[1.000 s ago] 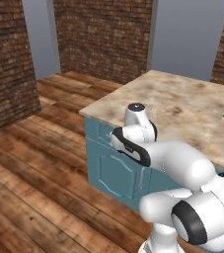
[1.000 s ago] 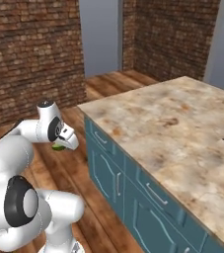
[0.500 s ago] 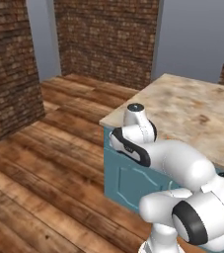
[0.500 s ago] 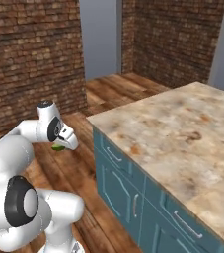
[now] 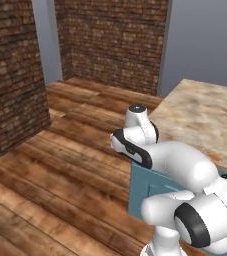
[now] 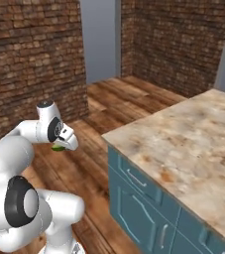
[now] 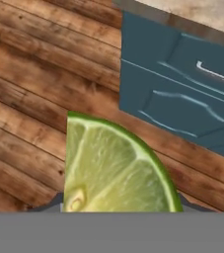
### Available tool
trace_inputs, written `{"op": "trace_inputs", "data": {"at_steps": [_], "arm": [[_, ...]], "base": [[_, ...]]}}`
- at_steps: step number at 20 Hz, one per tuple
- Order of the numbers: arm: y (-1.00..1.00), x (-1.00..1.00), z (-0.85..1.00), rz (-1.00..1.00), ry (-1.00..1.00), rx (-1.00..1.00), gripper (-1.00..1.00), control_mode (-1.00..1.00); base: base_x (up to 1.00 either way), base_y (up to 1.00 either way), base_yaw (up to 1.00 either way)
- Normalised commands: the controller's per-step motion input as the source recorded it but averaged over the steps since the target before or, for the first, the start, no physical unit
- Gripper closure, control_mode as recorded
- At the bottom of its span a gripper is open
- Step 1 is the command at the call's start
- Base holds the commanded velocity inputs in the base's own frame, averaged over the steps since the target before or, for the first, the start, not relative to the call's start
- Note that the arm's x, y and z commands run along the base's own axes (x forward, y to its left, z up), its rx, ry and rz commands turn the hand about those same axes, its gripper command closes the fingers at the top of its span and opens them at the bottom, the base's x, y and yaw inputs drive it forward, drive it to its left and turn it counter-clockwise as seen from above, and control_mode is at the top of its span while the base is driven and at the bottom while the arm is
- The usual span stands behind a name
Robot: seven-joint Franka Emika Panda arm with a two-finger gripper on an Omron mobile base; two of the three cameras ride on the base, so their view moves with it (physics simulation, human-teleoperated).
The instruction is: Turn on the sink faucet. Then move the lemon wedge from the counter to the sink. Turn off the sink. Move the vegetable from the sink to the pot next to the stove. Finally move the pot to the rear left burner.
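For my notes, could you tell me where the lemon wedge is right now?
The lemon wedge is in the gripper, out over the wood floor, left of the teal cabinets.

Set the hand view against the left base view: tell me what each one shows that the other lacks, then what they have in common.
Hand view: the lemon wedge close up, cut face toward the camera, held at the gripper, with pale pulp, a green rind and a seed near its lower edge.

Left base view: the robot's white arm folded in front of the base, brick walls, and the broad marbled top of the counter.

Both: the wooden plank floor and the teal cabinet fronts under the counter's edge.
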Motion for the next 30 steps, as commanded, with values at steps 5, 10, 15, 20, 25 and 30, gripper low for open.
{"op": "trace_inputs", "data": {"at_steps": [5,10,15,20,25,30], "arm": [[0.0,0.0,0.0,0.0,0.0,0.0,1.0,1.0],[0.0,0.0,0.0,0.0,0.0,0.0,1.0,1.0],[0.0,0.0,0.0,0.0,0.0,0.0,1.0,1.0],[0.0,0.0,0.0,0.0,0.0,0.0,1.0,1.0],[0.0,0.0,0.0,0.0,0.0,0.0,1.0,1.0],[0.0,0.0,0.0,0.0,0.0,0.0,1.0,1.0]], "base": [[0.56,0.56,-0.13],[0.55,0.58,-0.13],[0.53,0.55,-0.13],[0.4,0.56,-0.13],[0.45,0.5,-0.13],[0.51,0.43,-0.13]]}}
